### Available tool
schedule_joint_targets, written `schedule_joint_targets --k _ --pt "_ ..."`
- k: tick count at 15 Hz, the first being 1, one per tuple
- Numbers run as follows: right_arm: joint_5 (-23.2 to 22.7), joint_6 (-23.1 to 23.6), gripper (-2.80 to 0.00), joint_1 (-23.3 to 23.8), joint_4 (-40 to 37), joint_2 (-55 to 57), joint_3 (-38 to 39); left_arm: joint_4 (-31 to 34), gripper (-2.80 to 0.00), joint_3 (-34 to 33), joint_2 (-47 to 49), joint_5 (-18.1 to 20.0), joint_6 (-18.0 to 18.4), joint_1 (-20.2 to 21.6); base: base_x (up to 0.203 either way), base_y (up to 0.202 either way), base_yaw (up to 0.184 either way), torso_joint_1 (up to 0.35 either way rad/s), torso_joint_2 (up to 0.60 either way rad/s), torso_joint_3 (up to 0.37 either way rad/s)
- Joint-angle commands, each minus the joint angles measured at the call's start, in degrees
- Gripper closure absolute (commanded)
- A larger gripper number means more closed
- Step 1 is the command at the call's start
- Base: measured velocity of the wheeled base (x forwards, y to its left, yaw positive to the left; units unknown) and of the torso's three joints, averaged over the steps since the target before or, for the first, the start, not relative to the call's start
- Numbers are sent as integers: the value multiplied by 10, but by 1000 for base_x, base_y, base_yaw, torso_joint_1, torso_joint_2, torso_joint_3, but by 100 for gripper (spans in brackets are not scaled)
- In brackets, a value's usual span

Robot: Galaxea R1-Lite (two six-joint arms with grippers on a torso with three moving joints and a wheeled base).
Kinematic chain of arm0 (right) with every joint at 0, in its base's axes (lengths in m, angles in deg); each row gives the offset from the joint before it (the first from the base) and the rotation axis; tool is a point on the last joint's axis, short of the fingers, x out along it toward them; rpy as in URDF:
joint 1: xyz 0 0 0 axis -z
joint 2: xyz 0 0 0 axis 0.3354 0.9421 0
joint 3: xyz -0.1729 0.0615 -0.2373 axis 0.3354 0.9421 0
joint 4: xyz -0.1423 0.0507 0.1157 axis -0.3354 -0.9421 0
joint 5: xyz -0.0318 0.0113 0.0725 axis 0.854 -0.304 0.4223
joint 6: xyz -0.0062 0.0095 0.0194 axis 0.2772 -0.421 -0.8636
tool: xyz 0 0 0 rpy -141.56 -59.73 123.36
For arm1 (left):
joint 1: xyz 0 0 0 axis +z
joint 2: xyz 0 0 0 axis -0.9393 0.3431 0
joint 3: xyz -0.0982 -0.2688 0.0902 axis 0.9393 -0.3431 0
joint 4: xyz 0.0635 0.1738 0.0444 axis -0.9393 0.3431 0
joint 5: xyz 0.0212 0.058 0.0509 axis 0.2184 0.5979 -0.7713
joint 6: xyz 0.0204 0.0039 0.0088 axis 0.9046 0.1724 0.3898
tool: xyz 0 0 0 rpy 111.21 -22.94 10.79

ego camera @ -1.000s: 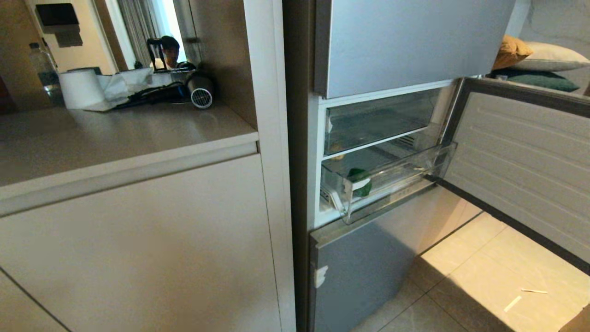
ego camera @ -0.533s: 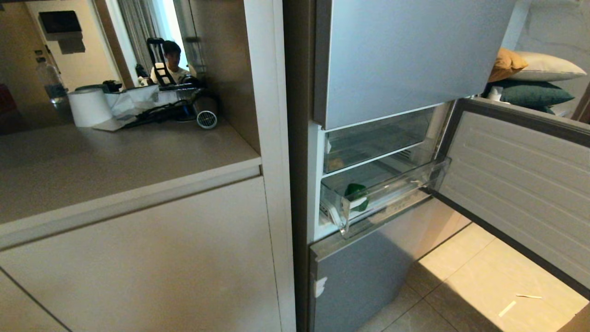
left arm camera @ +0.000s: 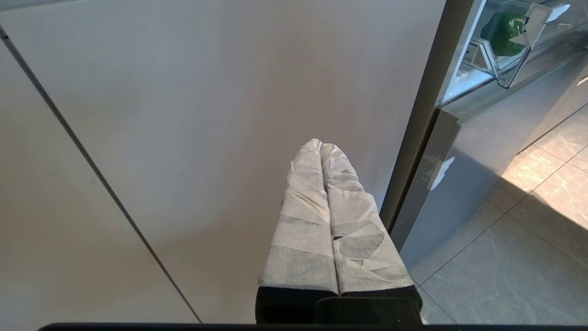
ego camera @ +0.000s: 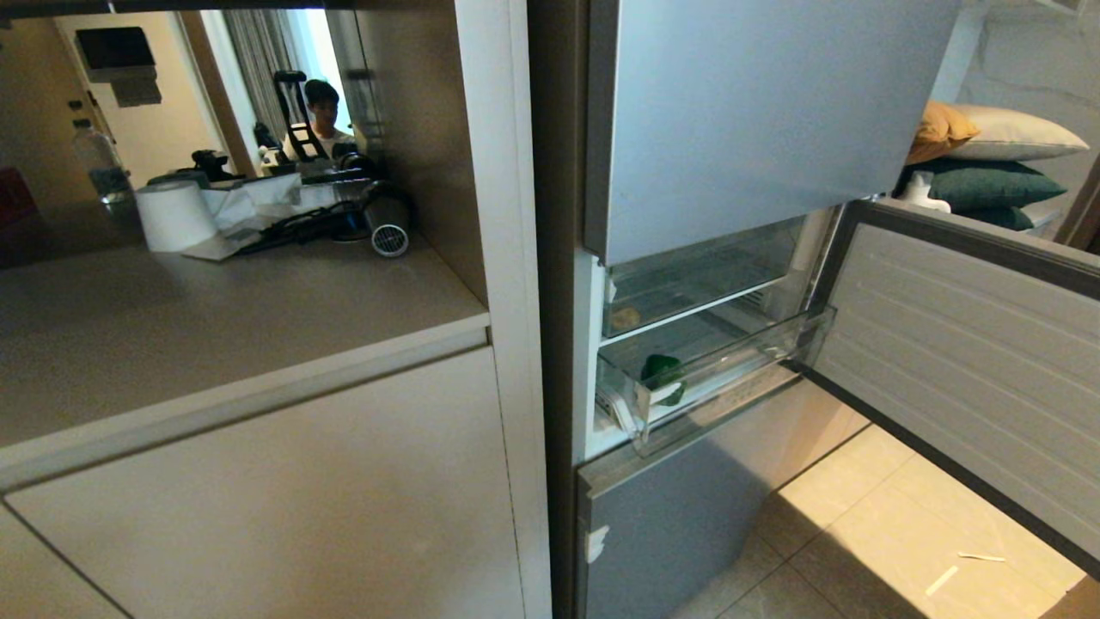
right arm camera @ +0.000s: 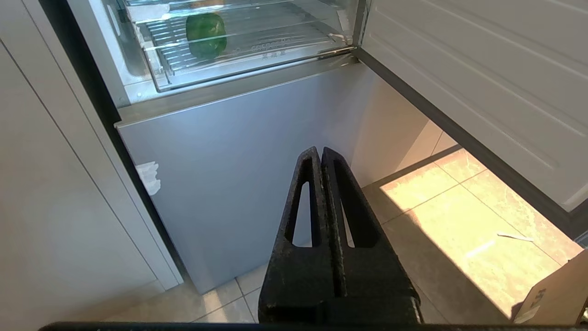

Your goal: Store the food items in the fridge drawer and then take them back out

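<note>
The fridge drawer point(ego camera: 730, 359) of clear plastic stands pulled a little way out of the silver fridge, under a clear upper bin. A dark green pepper point(ego camera: 663, 376) lies at the drawer's left end; it also shows in the left wrist view point(left arm camera: 505, 27) and the right wrist view point(right arm camera: 206, 34). A tan lump, probably the potato point(ego camera: 625, 316), shows behind the upper bin's front. Neither arm is in the head view. My left gripper point(left arm camera: 320, 145), wrapped in white tape, is shut and empty before a beige cabinet door. My right gripper point(right arm camera: 319, 151), black, is shut and empty before the fridge's lower silver panel.
The fridge's middle door point(ego camera: 962, 344) hangs wide open to the right over the tiled floor. The beige counter point(ego camera: 215, 318) on the left carries a paper roll point(ego camera: 174, 215), a hair dryer point(ego camera: 387, 228) and a bottle point(ego camera: 96, 163). A cardboard box point(right arm camera: 556, 294) sits on the floor at right.
The whole head view has slid downward, so the camera has risen. The drawer, pepper and door keep their places relative to each other.
</note>
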Motion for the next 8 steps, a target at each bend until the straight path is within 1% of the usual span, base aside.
schedule_joint_targets --k 1,8 --pt "0 0 0 0 -1 -1 0 0 0 0 0 0 0 0 0 0 0 0 0 0" --pt "0 0 0 0 -1 -1 -1 0 0 0 0 0 0 0 0 0 0 0 0 0"
